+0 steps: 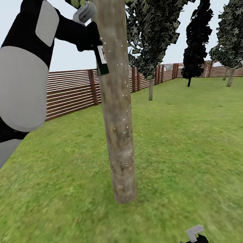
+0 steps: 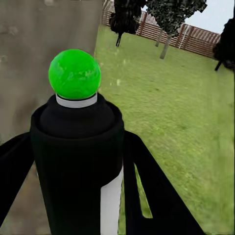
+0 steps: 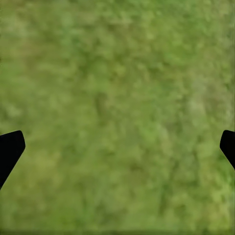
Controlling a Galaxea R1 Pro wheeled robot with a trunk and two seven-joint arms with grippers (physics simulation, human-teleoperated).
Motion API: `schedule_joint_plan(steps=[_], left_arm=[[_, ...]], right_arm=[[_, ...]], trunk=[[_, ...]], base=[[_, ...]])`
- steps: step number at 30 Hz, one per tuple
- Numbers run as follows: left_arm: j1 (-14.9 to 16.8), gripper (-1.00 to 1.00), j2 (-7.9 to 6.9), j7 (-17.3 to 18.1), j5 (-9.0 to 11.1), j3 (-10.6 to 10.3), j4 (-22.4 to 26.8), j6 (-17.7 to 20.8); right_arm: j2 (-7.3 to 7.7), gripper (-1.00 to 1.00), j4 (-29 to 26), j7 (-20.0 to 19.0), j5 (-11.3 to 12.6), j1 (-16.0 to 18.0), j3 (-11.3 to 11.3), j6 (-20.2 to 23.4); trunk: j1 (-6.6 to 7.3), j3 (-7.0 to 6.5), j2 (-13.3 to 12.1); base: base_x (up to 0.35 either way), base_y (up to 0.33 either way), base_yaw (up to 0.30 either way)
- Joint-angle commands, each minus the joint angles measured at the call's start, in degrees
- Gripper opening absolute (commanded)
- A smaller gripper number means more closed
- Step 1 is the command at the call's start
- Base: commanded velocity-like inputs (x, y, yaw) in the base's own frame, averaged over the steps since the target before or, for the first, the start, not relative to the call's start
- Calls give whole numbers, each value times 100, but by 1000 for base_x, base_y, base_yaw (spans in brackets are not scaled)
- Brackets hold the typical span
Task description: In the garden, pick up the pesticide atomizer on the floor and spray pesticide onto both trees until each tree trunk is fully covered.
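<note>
A thick mottled grey-brown tree trunk (image 1: pixel 116 107) rises straight in front of me, dotted with small pale specks. My raised left gripper (image 1: pixel 94 37) is shut on the pesticide atomizer (image 1: pixel 101 60), a dark bottle with a pale mark, held right against the trunk's left side. In the left wrist view the atomizer (image 2: pixel 78 161) stands between the black fingers (image 2: pixel 156 196), its green ball top (image 2: pixel 74 73) close to the trunk (image 2: pixel 44 44). My right gripper (image 1: pixel 194 240) hangs low over the grass; its wrist view shows both dark fingertips (image 3: pixel 10 149) wide apart with only lawn between them.
A brown slat fence (image 1: pixel 71 91) rings the lawn. Dark conifers (image 1: pixel 196 48) and thin-trunked trees (image 1: pixel 150 89) stand at the back right. Open grass (image 1: pixel 197 140) stretches to the right of the trunk.
</note>
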State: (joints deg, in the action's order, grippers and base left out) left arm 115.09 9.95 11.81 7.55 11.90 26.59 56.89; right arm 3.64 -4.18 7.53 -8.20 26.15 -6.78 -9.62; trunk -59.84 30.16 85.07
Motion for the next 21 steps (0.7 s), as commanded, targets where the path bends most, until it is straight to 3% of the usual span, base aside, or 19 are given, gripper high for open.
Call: schedule_joint_plan(steps=[1,4,10,12,14,16,21], left_arm=[[5,-100,5,82,53,33,-1,24],[5,-100,5,152,137,41,-52,24],[5,-100,5,157,157,49,-1495,-38],[5,-100,5,151,143,41,-1624,-107],[5,-100,5,140,135,-1,-1575,-172],[5,-100,-5,141,133,-15,-1198,-174],[5,-100,-171,146,129,-13,-441,-147]], right_arm=[[0,100,5,38,-33,4,-45,-5],[-1,100,5,38,-33,4,-45,-5],[-1,100,5,38,-33,4,-43,-5],[-1,100,5,38,-33,4,-43,-5],[0,100,5,38,-33,4,-44,-5],[2,100,5,38,-33,4,-43,-5],[2,100,5,38,-33,4,-43,-5]], trunk=[[0,6,3],[0,6,3],[0,6,3],[0,6,3],[0,6,3],[0,6,3],[0,6,3]], base=[[0,0,0],[0,0,0],[0,0,0],[0,0,0],[0,0,0],[0,0,0],[0,0,0]])
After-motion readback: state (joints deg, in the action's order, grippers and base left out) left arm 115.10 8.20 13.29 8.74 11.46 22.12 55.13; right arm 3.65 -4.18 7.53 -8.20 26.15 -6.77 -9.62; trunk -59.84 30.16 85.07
